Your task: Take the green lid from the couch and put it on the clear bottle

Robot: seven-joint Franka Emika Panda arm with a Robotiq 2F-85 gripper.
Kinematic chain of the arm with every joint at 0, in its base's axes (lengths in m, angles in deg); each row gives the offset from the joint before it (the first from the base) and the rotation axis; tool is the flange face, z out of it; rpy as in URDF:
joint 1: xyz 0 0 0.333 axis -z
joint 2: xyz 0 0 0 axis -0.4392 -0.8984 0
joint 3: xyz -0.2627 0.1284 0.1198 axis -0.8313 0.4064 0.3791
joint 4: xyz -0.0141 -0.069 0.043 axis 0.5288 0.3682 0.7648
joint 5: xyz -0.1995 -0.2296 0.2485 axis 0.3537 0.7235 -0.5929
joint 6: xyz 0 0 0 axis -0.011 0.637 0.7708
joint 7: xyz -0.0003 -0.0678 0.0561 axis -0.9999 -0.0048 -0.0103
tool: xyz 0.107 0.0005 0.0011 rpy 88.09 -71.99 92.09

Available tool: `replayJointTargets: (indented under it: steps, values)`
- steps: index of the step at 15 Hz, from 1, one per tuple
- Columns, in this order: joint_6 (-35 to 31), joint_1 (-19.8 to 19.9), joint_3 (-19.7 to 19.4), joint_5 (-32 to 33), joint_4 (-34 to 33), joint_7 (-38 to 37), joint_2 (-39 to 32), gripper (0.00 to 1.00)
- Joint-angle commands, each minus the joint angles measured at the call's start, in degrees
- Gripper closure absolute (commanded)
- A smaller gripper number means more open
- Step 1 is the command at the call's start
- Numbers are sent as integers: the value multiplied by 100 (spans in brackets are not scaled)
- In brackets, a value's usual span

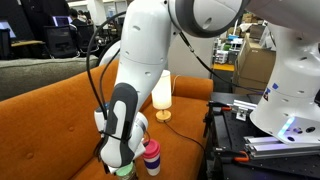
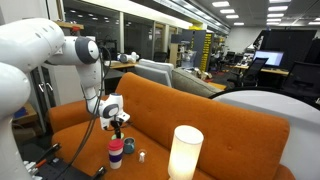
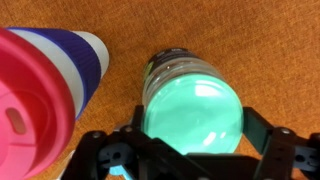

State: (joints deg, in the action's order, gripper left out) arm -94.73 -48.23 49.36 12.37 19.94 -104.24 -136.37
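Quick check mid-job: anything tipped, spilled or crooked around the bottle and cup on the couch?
Nothing stands out. In the wrist view the green lid covers the mouth of the clear bottle, with the claw straddling it. The pink cup stands upright beside them, and the couch shows no spill. Whether the lid sits level is unclear.

Open-plan office vibe here. Ceiling light panels (image 2: 215,8) are seen switched on, with glass partitions (image 2: 150,40) running underneath. A grey sofa (image 2: 165,72) is parked just behind the couch (image 2: 230,120), which is done in orange fabric. Monitors (image 2: 272,62) can be spotted further back. A glowing white cylinder lamp (image 1: 162,92) is stood on the seat, and a cardboard box (image 1: 258,68) is seen beyond it.
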Motion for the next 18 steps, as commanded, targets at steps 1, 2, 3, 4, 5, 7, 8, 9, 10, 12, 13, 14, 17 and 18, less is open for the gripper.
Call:
replayJointTargets:
  steps: [1,2,3,4,5,7,8,9,10,12,13,14,17,18]
  values:
    - [299,87,-18,246,-243,-240,-113,30]
    - [332,93,-28,283,-270,-264,-134,30]
    - [369,105,-30,319,-289,-281,-144,30]
    - [405,120,-24,344,-297,-285,-137,30]
    - [445,132,-20,368,-304,-281,-131,30]
    - [575,180,13,425,-281,-261,-75,30]
    - [639,220,46,441,-275,-229,-50,30]
    - [684,252,71,453,-285,-209,-45,30]
    - [741,315,131,460,-316,-169,-50,30]
    - [769,467,294,432,-385,-74,-69,30]
    - [798,541,378,411,-421,-43,-81,30]
    - [834,604,446,394,-455,-27,-95,30]
    - [943,736,582,369,-564,-30,-146,30]
    - [980,780,615,360,-601,-35,-173,30]
